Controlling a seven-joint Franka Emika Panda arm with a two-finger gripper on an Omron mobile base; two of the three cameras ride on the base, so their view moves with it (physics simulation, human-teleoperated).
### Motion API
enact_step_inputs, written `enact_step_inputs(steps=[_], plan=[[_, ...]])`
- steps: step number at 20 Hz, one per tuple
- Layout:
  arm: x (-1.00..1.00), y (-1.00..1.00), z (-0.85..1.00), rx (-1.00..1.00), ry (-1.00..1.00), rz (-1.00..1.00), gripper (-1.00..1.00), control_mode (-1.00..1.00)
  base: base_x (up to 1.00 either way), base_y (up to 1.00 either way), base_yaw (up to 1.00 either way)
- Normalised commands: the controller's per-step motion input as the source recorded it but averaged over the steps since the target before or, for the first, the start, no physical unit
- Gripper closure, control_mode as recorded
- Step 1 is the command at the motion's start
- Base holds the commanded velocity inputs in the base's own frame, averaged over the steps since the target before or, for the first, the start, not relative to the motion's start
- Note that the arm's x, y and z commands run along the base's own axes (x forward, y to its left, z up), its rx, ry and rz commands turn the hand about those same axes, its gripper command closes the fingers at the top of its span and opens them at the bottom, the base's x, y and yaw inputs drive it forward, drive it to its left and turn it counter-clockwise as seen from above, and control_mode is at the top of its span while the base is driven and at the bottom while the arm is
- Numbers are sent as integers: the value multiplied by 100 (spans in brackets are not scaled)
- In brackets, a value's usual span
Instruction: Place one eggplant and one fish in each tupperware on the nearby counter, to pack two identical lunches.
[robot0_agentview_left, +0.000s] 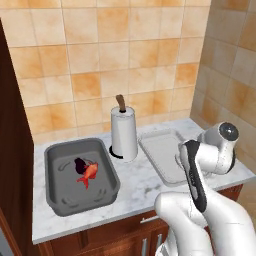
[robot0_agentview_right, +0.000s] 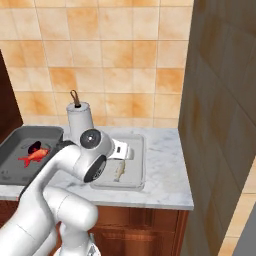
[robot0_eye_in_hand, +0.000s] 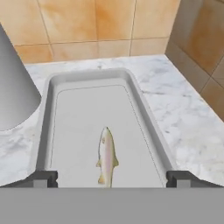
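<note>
The shallow pale tupperware (robot0_eye_in_hand: 43, 113) lies on the marble counter with a silvery fish (robot0_eye_in_hand: 106, 154) flat on its floor. My gripper (robot0_eye_in_hand: 111, 178) hovers over it, open, its fingertips (robot0_eye_in_hand: 44, 178) standing wide on either side of the fish's tail and touching nothing. The pale tupperware (robot0_agentview_right: 137, 176) and the fish (robot0_agentview_right: 119, 172) also appear just under my hand in the right base view. To the left, the deep dark grey tupperware (robot0_agentview_left: 55, 192) holds a dark purple eggplant (robot0_agentview_left: 80, 163) and a red-orange fish (robot0_agentview_left: 88, 173) side by side.
An upright white paper-towel roll (robot0_agentview_left: 124, 134) stands between the two containers, close to the pale one's left rim. A tiled side wall (robot0_agentview_right: 220, 125) closes the counter on the right. A dark wood cabinet (robot0_agentview_left: 12, 150) borders the left.
</note>
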Motion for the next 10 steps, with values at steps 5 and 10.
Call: enact_step_inputs(steps=[5, 10], plan=[[-100, 0, 100, 0, 0, 0, -100, -100, 0, 0, 0], [-100, 10, 100, 0, 12, 0, -100, -100, 0, 0, 0]])
